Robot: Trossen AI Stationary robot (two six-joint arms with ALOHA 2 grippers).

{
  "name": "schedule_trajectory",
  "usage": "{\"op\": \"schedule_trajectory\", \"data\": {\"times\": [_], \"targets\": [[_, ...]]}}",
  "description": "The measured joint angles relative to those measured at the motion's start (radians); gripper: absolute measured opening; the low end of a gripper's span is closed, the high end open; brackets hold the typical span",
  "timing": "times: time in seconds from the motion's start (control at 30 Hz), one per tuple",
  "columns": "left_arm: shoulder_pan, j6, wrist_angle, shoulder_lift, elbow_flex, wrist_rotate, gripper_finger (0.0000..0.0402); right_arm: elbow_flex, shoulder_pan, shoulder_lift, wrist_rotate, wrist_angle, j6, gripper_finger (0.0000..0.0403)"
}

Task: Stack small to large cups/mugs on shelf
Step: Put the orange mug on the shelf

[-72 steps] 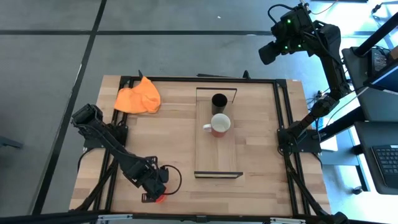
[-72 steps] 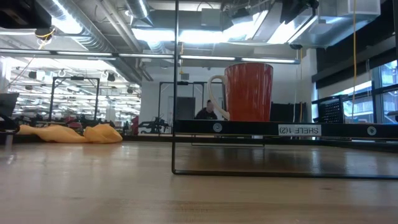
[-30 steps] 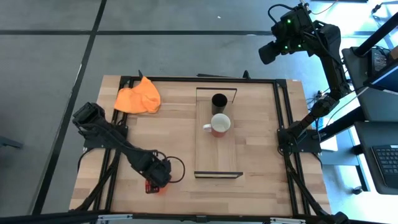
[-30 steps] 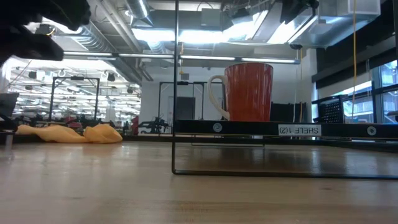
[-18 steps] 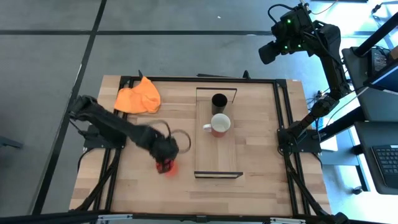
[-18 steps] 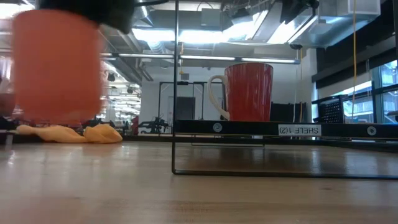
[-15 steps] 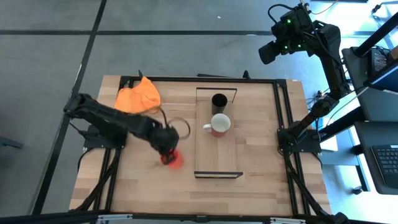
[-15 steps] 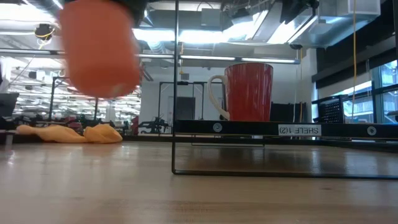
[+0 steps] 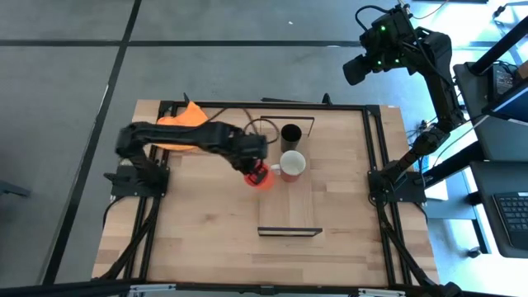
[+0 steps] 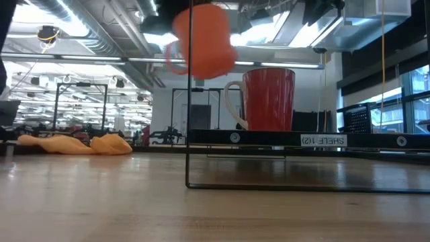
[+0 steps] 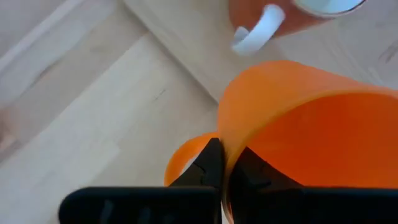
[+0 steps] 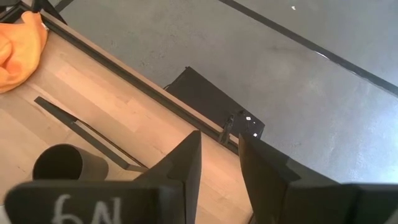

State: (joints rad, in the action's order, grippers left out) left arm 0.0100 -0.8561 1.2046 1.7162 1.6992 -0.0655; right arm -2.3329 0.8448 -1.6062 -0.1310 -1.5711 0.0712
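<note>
Just left of the red mug [image 9: 291, 164] on the shelf [image 9: 287, 206], the left gripper [image 9: 257, 169] hangs in the air — fingers pinched on the small orange mug's [image 9: 261, 176] rim — while the right gripper [image 12: 217, 163], spread, waits beyond the table.

I operate in an industrial robotics lab: exposed ceiling ducts [image 10: 87, 30] and strip lights [image 10: 201, 37] overhead, a grey concrete floor [image 9: 66, 74] around the framed wooden surface [image 9: 206, 239], and a keyboard [image 9: 511, 210] at an adjacent workstation.
</note>
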Motion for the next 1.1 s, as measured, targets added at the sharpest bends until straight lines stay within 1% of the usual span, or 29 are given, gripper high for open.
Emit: {"op": "schedule_trajectory", "data": {"times": [0.17, 0.23, 0.3, 0.4, 0.53, 0.87, 1.1], "targets": [[0.003, 0.019, 0.025, 0.14, 0.213, 0.024, 0.0001, 0.0, 0.0, 0.0, 0.0, 0.0, -0.002, 0.011], [0.004, 0.003, 0.024, 0.174, 0.265, 0.028, 0.0002, 0.0, 0.0, 0.0, 0.0, 0.0, -0.002, 0.011], [0.009, -0.027, 0.036, 0.2, 0.29, 0.034, 0.0003, 0.0, 0.0, 0.0, 0.0, 0.0, -0.003, 0.011], [0.031, -0.08, 0.039, 0.222, 0.296, 0.071, 0.0002, 0.0, 0.0, 0.0, 0.0, 0.0, -0.012, 0.011], [0.076, -0.159, 0.032, 0.231, 0.297, 0.074, 0.0002, 0.0, 0.0, 0.0, 0.0, 0.0, -0.016, 0.011], [0.158, -0.352, -0.074, 0.259, 0.298, -0.029, 0.0002, 0.0, -0.032, 0.0, 0.0, 0.0, -0.003, 0.011], [0.216, -0.447, -0.128, 0.298, 0.299, -0.052, 0.0002, 0.0, -0.04, 0.0, -0.008, 0.0, -0.027, 0.011]]}}
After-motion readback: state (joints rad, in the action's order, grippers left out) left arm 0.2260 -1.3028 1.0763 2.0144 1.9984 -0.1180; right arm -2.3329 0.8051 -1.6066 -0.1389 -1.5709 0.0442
